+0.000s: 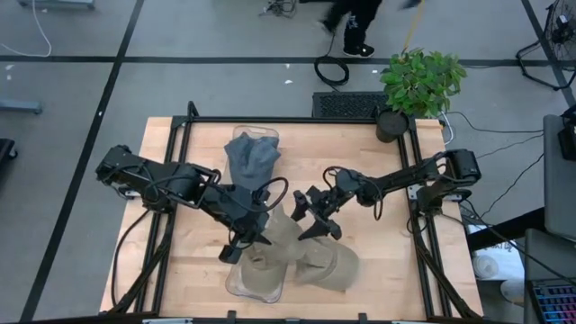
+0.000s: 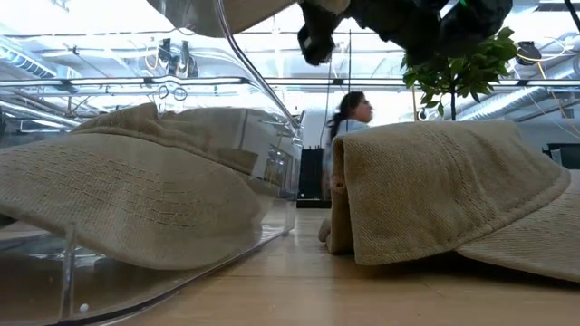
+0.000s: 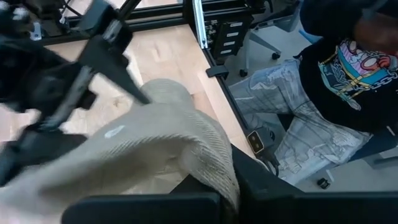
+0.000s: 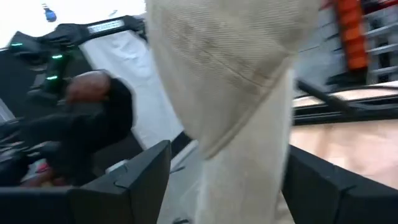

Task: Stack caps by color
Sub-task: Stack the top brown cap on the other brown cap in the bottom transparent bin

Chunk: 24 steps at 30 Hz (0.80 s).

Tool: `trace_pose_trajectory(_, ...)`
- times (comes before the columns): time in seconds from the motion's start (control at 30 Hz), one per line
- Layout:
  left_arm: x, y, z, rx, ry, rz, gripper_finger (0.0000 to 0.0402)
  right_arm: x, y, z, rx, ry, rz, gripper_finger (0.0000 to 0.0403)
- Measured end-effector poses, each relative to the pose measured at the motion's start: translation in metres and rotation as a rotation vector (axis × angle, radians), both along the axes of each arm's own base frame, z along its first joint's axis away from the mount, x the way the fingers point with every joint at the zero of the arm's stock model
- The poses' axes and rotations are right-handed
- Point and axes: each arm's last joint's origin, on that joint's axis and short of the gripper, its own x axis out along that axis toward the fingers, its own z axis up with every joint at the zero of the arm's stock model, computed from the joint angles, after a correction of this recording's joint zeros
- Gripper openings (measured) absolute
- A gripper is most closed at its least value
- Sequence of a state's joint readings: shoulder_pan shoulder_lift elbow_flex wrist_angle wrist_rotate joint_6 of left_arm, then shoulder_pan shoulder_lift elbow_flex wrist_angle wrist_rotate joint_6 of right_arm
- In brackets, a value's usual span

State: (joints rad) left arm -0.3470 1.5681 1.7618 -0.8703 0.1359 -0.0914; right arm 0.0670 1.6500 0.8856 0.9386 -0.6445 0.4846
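Observation:
A tan cap (image 1: 281,227) hangs above the table's middle with my left gripper (image 1: 245,236) shut on it. My right gripper (image 1: 310,216) stands open beside that cap. In its wrist view its two fingers lie on either side of the hanging tan fabric (image 4: 242,93). Slate-blue caps (image 1: 252,157) lie piled in a clear bin (image 1: 258,131) at the far middle. More tan caps (image 1: 261,265) sit in a clear bin (image 1: 236,286) at the near edge. Another tan cap (image 1: 331,265) rests on the table to the near bin's right. My left gripper pinches a bunched fold of the tan cap's fabric (image 3: 214,171) between its two fingers, coming slanting down from the table's left. The cap is lifted and spreads away beyond the fingers. My right gripper: I cannot tell whether its open fingers touch the cap.
A potted plant (image 1: 421,79) stands at the table's far right corner. Black frame rails (image 1: 180,180) run along the table's sides. A person (image 3: 323,93) sits beyond the table's edge, and another person (image 2: 349,113) shows in the room behind.

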Motion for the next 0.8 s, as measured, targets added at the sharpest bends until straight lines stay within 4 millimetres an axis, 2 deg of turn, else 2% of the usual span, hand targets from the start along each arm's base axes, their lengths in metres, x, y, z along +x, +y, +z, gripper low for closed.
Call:
trace_pose_trajectory(0.1,0.0,0.0,0.0,0.004,-0.001,0.005,0.0005,0.005,0.007,-0.001,0.001,0.011,0.06,0.0251)
trace_pose_trajectory(0.33,0.0,0.0,0.0,0.005,-0.001,0.005,0.0005,0.008,0.009,-0.008,-0.014,0.068,0.059,0.0231)
trace_pose_trajectory(0.43,0.0,0.0,0.0,0.005,-0.001,0.005,0.0005,0.007,0.01,-0.011,-0.031,0.087,0.061,0.021)
trace_pose_trajectory(0.53,0.0,0.0,0.0,0.005,-0.001,0.006,0.0005,0.007,0.013,-0.01,-0.058,0.06,0.066,0.0164)
trace_pose_trajectory(0.7,0.001,0.003,0.0,0.06,-0.025,0.068,0.001,0.007,0.015,-0.011,-0.098,0.03,0.075,0.0025)
trace_pose_trajectory(0.8,0.002,0.004,0.001,0.092,-0.046,0.118,0.0008,0.006,0.019,-0.013,-0.115,0.038,0.087,0.001)
